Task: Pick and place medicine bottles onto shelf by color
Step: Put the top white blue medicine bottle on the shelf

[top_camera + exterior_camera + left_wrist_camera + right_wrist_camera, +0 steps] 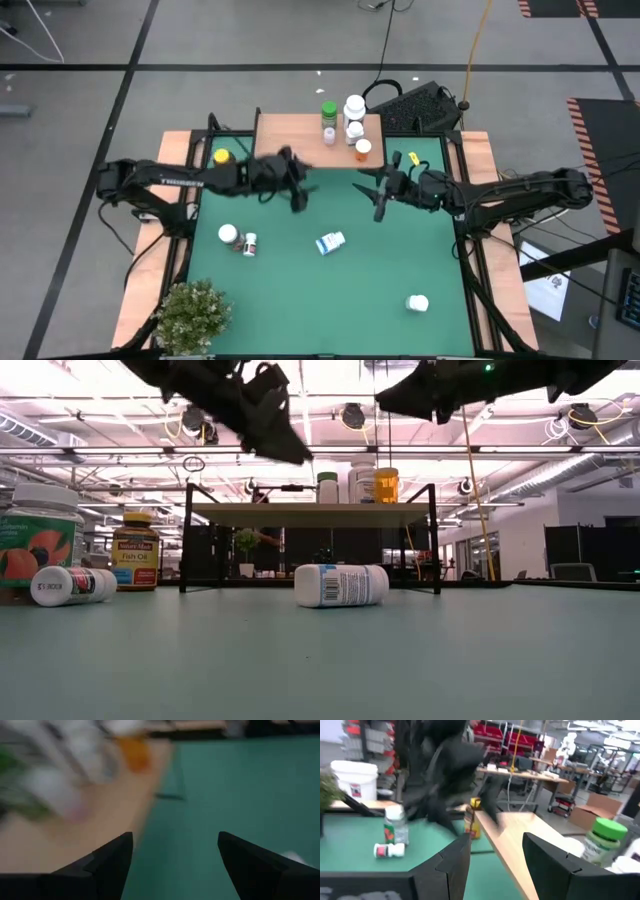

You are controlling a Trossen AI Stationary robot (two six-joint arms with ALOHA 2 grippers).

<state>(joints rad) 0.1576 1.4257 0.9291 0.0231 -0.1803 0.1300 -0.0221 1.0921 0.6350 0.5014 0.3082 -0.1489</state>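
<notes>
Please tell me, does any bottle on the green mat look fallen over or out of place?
Yes. Two medicine bottles lie on their sides on the mat: a blue-white one near the middle and a small white one beside an upright bottle. Nothing looks spilled.

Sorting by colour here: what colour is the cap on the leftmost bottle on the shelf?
Green, clearest in the high view.
</notes>
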